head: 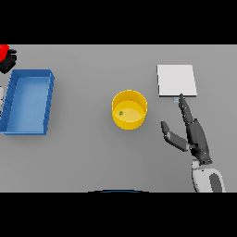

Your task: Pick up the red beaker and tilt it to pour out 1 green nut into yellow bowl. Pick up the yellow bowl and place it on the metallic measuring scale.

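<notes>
Nut (121,112) sits in the bowl (129,109) at centre, right hand (194,134) open-fingered beside it — wrap the rim square, lift level to the scale (176,80) far right; left hand (7,61) clenches the beaker (3,50).

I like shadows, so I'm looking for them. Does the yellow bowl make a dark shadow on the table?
In the head view, the yellow bowl casts no dark shadow; the table is evenly lit. No glare shows on the white scale. The green nut inside the bowl shows clearly.
</notes>
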Robot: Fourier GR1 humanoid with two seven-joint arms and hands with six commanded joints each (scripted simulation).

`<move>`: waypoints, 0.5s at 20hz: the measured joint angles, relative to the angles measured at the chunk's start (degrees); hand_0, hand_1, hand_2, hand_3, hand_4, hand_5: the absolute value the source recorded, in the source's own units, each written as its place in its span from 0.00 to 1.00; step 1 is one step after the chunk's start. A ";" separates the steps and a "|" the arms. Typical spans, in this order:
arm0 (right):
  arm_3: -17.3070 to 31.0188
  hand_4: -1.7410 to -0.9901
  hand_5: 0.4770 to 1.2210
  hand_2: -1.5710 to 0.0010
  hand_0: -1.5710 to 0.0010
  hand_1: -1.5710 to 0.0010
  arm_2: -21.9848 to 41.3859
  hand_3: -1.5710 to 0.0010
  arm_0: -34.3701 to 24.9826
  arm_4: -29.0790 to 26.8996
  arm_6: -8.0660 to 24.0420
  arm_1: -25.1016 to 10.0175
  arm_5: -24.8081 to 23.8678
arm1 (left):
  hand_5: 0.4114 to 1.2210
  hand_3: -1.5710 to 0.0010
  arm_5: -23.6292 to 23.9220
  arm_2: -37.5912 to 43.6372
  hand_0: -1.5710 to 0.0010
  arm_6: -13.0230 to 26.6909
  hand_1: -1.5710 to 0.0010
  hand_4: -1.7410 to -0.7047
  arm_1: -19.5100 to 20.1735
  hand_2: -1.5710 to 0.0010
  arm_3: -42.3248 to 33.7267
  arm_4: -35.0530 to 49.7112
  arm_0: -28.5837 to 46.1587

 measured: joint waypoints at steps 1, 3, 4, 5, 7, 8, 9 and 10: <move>-0.22 0.75 0.27 1.00 1.00 1.00 -0.06 1.00 0.12 0.25 -0.18 -0.35 -0.06 | 0.96 0.00 0.51 0.09 0.00 1.00 0.00 0.00 -0.68 0.00 -2.75 0.47 2.75; -0.01 0.76 0.27 1.00 1.00 1.00 0.16 1.00 0.08 0.37 0.58 -0.07 -0.06 | 0.85 0.00 1.28 0.15 0.00 2.10 0.00 0.00 -2.00 0.00 -7.43 1.43 6.53; 0.09 0.76 0.27 1.00 1.00 1.00 -0.04 1.00 -0.15 0.09 0.41 -0.17 0.04 | 0.79 0.00 1.82 0.01 0.00 3.27 0.00 0.00 -2.66 0.00 -9.41 1.70 8.00; 0.24 0.77 0.26 1.00 1.00 1.00 -0.12 1.00 -0.07 -0.22 -0.15 -0.22 0.29 | 0.71 0.00 1.99 0.10 0.00 3.94 0.00 0.00 -2.70 0.00 -11.00 1.85 9.96; 0.08 0.78 0.26 1.00 1.00 1.00 -0.09 1.00 0.21 -0.17 -0.01 -0.08 0.13 | 0.56 0.00 2.58 0.02 0.00 6.29 0.00 0.08 -3.37 0.00 -13.44 1.97 11.54; 0.01 0.78 0.26 1.00 1.00 1.00 0.28 1.00 0.23 0.10 0.40 0.44 -0.08 | 0.50 0.03 2.20 0.11 0.00 8.32 0.00 0.21 -3.48 0.03 -14.45 2.22 11.89; 0.32 0.78 0.26 1.00 1.00 1.00 -0.06 1.00 0.15 -0.40 0.30 0.32 0.12 | 0.45 0.16 1.07 0.11 0.07 8.94 0.14 0.36 -3.31 0.19 -15.83 2.80 12.60; 0.09 0.79 0.26 1.00 1.00 1.00 -0.17 1.00 -0.06 -0.60 0.48 0.09 0.27 | 0.40 0.33 -1.92 -0.52 0.25 6.95 0.32 0.49 -2.80 0.35 -17.49 4.02 13.80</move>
